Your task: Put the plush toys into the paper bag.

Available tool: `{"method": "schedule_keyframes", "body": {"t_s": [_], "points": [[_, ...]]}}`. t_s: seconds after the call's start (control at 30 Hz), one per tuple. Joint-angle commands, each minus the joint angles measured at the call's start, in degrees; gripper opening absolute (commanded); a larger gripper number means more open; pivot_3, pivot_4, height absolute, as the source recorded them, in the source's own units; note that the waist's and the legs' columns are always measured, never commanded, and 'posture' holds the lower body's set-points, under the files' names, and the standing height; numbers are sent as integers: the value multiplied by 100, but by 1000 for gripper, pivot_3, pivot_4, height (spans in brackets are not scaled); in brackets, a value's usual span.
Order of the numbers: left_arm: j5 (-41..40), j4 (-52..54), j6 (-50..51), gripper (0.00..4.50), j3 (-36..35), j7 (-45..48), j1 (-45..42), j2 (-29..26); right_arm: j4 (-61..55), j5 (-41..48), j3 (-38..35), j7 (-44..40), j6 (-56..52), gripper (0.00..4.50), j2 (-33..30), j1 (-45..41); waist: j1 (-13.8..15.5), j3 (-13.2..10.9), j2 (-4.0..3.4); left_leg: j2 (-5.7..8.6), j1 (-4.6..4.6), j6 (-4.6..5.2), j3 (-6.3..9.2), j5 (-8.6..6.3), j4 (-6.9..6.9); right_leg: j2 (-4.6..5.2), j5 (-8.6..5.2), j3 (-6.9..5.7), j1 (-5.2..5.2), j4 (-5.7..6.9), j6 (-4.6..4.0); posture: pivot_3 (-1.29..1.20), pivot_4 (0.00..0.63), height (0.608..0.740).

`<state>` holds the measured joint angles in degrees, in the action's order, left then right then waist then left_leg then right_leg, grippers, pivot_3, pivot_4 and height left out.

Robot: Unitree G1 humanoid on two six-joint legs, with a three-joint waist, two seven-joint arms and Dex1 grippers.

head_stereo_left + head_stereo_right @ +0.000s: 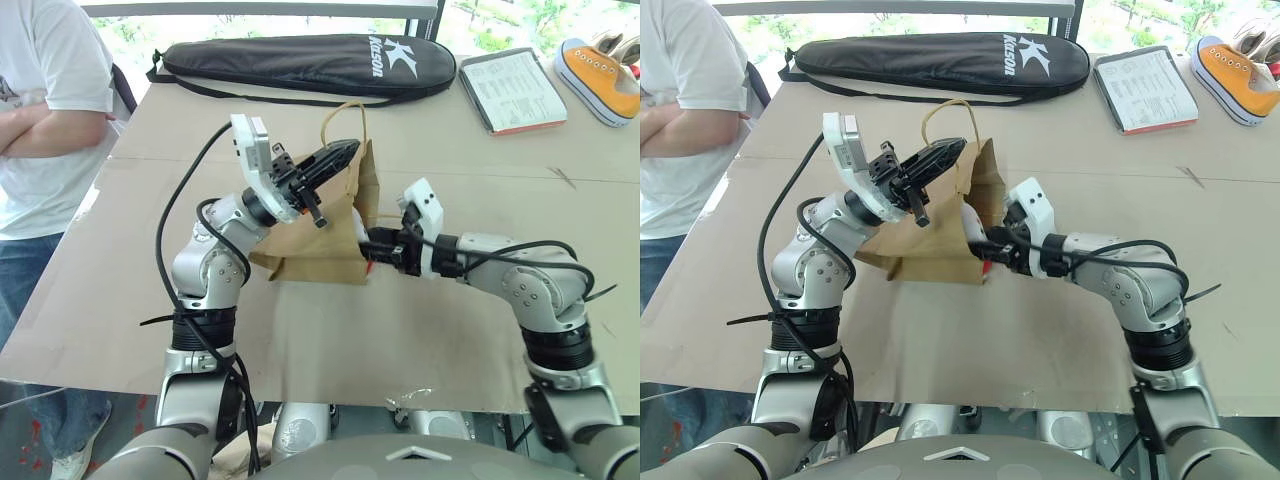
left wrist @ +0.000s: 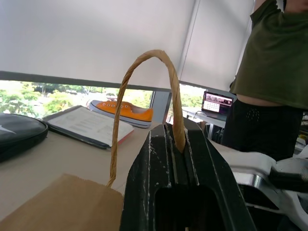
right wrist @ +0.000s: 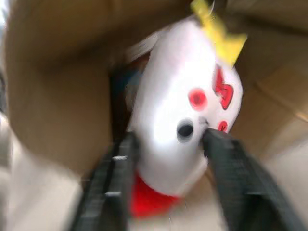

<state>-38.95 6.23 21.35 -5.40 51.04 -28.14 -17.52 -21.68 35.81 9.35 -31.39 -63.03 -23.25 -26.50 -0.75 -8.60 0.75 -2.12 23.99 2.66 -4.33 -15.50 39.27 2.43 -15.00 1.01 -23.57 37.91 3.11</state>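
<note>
The brown paper bag [image 1: 318, 245] lies tipped on the table with its mouth toward my right arm. My left gripper [image 1: 340, 153] is raised above it and shut on one twisted loop handle [image 2: 144, 62], holding that side of the bag up. My right gripper [image 1: 372, 256] reaches into the bag's mouth. In the right wrist view its fingers [image 3: 115, 173] stand open on either side of a white egg-shaped plush toy [image 3: 178, 101] with a red base and a yellow crest. The toy lies inside the bag's mouth, with brown paper walls all round it.
A long black racket case [image 1: 300, 62] lies across the table's far side. A tablet [image 1: 512, 90] and an orange sneaker [image 1: 600, 75] are at the far right. A person [image 1: 40, 110] with folded arms stands at the table's left edge. Another person [image 2: 279, 57] stands beyond the table.
</note>
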Motion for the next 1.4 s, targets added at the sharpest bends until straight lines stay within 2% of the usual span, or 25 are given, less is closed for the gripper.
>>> {"method": "schedule_keyframes", "body": {"t_s": [0.03,0.13,0.27,0.43,0.53,0.63,0.8,0.83,0.9,0.97,1.0,1.07,1.2,1.3,1.4], "points": [[-36,295,-114,0,-71,54,89,-111,-561,-10,-284,-355,271,3604,-622,88,7,0,1,0,0,1,1,-1,0,0,0,-1,0,0,0,0,150,740],[-69,350,-118,0,-84,59,156,-171,-978,189,-688,-420,212,3604,-1028,219,7,-2,3,-2,0,9,2,-5,-2,0,0,-2,0,-1,0,0,150,740],[-64,369,-137,0,-106,120,223,-262,-1595,684,-1596,-178,-194,3604,-1288,386,5,-3,4,-5,0,15,2,-9,-2,0,0,-2,0,0,0,0,150,740],[-64,307,-157,0,-102,163,206,-285,-1580,720,-2315,765,-875,3604,-1069,763,14,-1,8,-5,0,15,3,-9,-2,2,0,-3,3,-2,0,0,150,740],[-42,263,-169,0,-74,178,180,-256,-1353,735,-2339,1133,-1138,3604,-733,838,2,0,10,-2,0,6,-1,-3,-2,3,0,2,2,-1,0,0,150,740],[-16,207,-194,0,-28,205,141,-215,-789,453,-1972,1404,-1004,3604,-348,742,-7,0,9,-3,-2,5,-2,-3,-2,-2,0,4,2,2,0,0,150,740],[17,199,-234,0,-19,214,119,-200,66,162,-1533,1382,-636,3604,38,528,2,0,9,-2,-1,5,-4,-3,-2,-5,0,5,1,-1,0,0,150,740],[26,226,-242,0,-26,205,139,-208,223,126,-1476,1352,-561,3103,102,495,1,0,9,-2,-1,3,-5,-2,-2,-5,0,6,1,-2,0,0,150,740],[35,284,-249,0,-36,174,181,-213,406,23,-1341,1268,-412,2491,100,485,0,0,9,-3,-1,2,-4,-1,-2,-5,0,5,1,-1,0,0,150,740],[22,367,-238,0,-45,127,238,-209,471,28,-1322,1142,-256,1299,118,491,6,0,9,-3,-1,2,-3,-1,-2,-5,0,4,1,-1,0,0,150,740],[9,415,-229,0,-51,107,278,-212,494,67,-1337,1058,-186,988,142,478,4,0,9,-3,-1,2,-4,-1,-2,-5,0,5,1,-1,0,0,150,740],[-12,483,-220,0,-60,69,345,-217,533,196,-1430,914,-71,65,224,456,3,0,9,-3,-1,2,-4,-1,-2,-4,0,5,1,-2,0,0,150,740],[-54,541,-208,0,-103,-9,400,-209,469,628,-1801,749,-62,65,415,404,2,0,9,-6,-2,8,-1,-4,-2,-5,0,3,1,2,0,0,150,740],[-287,499,-77,0,-284,-168,333,-165,-17,2015,-2691,1001,-336,65,765,82,1,-1,8,-6,-1,8,-1,-5,-2,-5,0,3,1,0,0,0,150,740],[-490,414,55,0,-427,-273,234,-166,-386,3189,-3136,1554,-467,65,847,-219,0,-2,8,-8,-1,10,0,-6,-2,-2,0,2,0,3,0,0,150,740]]}}
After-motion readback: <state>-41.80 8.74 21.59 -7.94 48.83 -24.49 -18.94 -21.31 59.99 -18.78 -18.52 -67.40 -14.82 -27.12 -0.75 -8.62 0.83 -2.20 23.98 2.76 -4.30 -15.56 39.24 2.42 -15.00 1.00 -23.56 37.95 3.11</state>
